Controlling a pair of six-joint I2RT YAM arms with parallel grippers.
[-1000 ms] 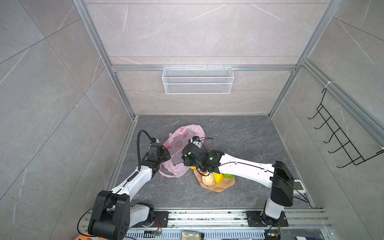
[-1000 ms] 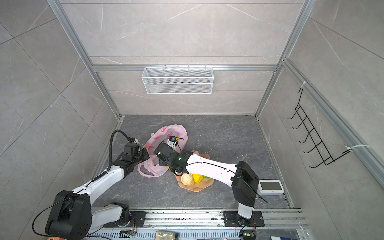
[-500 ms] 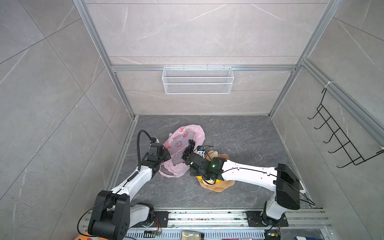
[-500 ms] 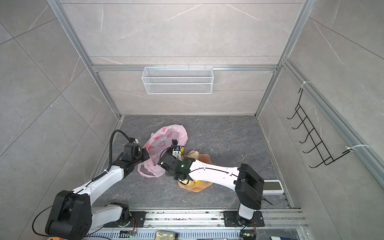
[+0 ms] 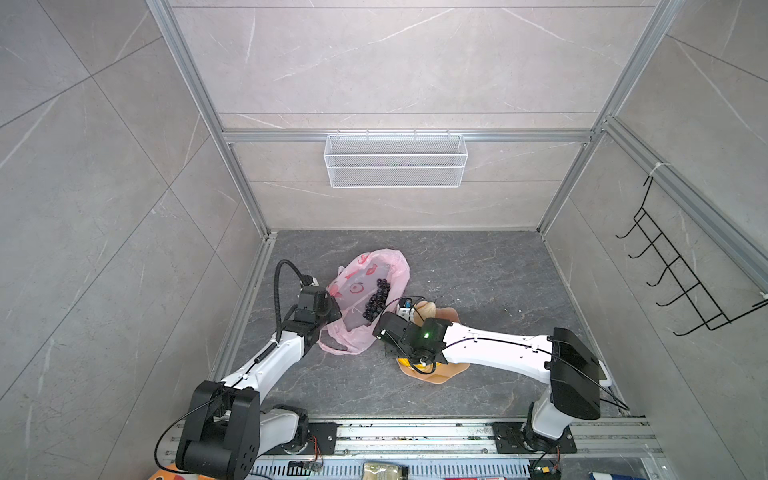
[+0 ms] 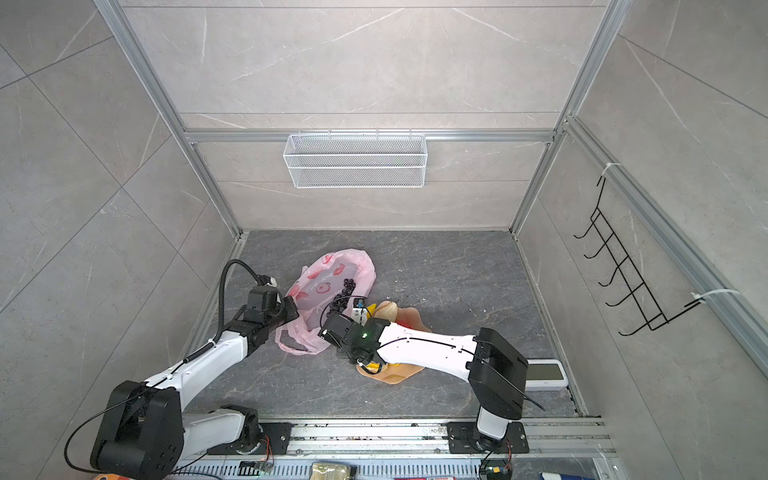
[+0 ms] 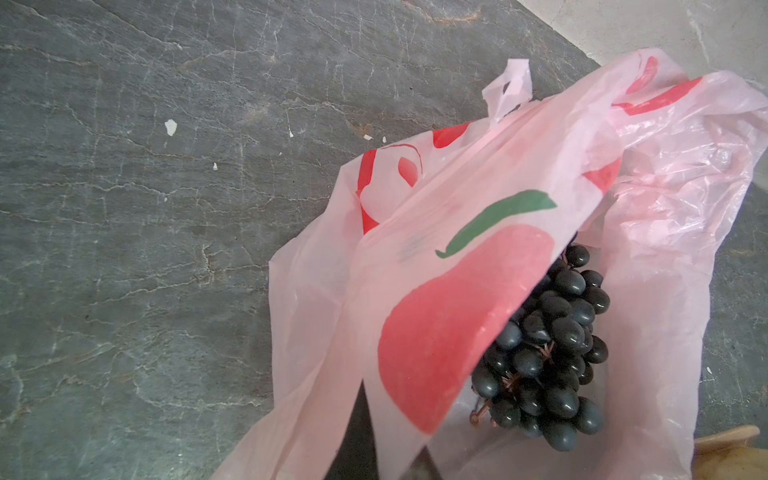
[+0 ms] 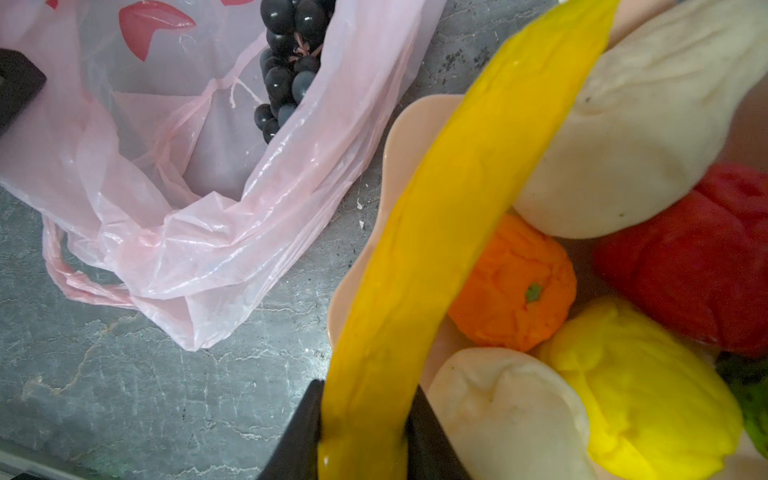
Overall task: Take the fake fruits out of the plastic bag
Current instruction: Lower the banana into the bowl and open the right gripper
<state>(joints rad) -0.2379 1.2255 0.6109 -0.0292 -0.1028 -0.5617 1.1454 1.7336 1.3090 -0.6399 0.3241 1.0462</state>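
Note:
The pink plastic bag (image 5: pixel 365 286) lies open on the grey floor with a dark grape bunch (image 7: pixel 548 345) inside its mouth. My left gripper (image 5: pixel 332 311) is shut on the bag's near edge, and the film runs between its fingers (image 7: pixel 357 436). My right gripper (image 8: pixel 363 436) is shut on one end of a yellow banana (image 8: pixel 457 199), which hangs over the peach plate (image 5: pixel 440 374). On the plate lie an orange tangerine (image 8: pixel 515 286), a red fruit (image 8: pixel 698 257), a yellow fruit (image 8: pixel 631 386) and two beige ones (image 8: pixel 636 145). In both top views the right arm hides most of the plate.
A white wire basket (image 5: pixel 395 160) hangs on the back wall and a black hook rack (image 5: pixel 673 282) on the right wall. A white flat device (image 6: pixel 544 374) lies by the right wall. The metal rail (image 5: pixel 415 432) runs along the front edge.
My right gripper has drawn back from the bag's mouth to over the plate with the banana. The grape bunch now shows in the bag. The left arm has stayed put.

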